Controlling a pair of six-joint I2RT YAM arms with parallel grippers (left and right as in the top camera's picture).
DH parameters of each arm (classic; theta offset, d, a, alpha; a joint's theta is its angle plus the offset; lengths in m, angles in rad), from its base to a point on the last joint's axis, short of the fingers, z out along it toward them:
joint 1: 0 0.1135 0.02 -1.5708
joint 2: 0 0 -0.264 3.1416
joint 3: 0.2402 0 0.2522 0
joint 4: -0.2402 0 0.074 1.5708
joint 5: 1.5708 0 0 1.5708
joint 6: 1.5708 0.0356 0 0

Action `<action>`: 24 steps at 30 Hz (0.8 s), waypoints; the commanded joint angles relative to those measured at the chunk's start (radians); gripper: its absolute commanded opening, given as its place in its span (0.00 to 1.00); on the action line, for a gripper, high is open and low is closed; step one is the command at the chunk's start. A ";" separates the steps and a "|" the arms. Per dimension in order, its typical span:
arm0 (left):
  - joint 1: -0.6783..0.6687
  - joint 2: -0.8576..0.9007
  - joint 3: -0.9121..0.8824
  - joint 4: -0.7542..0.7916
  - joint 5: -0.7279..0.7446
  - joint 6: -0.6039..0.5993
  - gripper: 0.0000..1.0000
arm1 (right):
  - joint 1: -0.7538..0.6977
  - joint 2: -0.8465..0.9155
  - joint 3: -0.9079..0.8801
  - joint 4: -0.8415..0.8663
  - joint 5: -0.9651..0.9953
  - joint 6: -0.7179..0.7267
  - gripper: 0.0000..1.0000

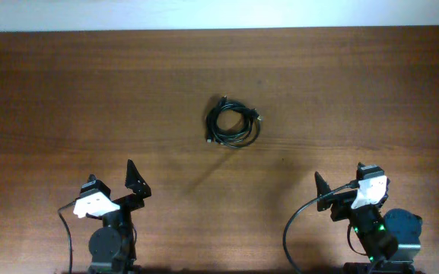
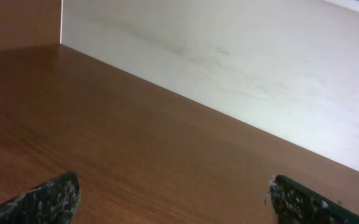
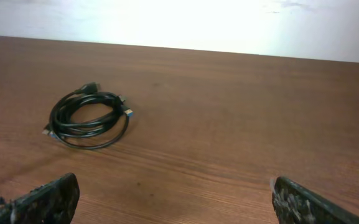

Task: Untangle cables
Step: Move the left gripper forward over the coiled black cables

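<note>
A coil of black cables (image 1: 233, 125) lies on the wooden table at the centre, with small plugs sticking out at its edges. It also shows in the right wrist view (image 3: 89, 119), ahead of the jaws and left of centre. My left gripper (image 1: 132, 183) is open and empty at the front left, well away from the coil; in the left wrist view (image 2: 174, 200) only bare table lies between its fingers. My right gripper (image 1: 339, 190) is open and empty at the front right, its fingers wide apart in the right wrist view (image 3: 174, 200).
The wooden table (image 1: 90, 91) runs back to a pale wall (image 2: 241, 68). A brown side panel (image 2: 17, 25) stands at the far left corner. A black cable (image 1: 291, 228) loops from the right arm's base.
</note>
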 commanded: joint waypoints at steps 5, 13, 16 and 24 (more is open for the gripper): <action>0.004 -0.004 -0.006 -0.001 0.007 0.015 0.99 | -0.007 0.005 0.028 0.005 -0.187 0.002 0.99; 0.003 -0.004 -0.006 -0.001 0.032 0.011 0.99 | -0.007 0.053 0.028 -0.002 -0.169 0.001 0.98; 0.003 -0.004 0.002 0.022 0.115 0.114 0.99 | -0.007 0.074 0.029 0.000 -0.157 0.001 0.98; 0.003 0.094 0.320 -0.370 0.365 0.186 0.99 | -0.007 0.226 0.110 -0.019 -0.156 0.000 0.98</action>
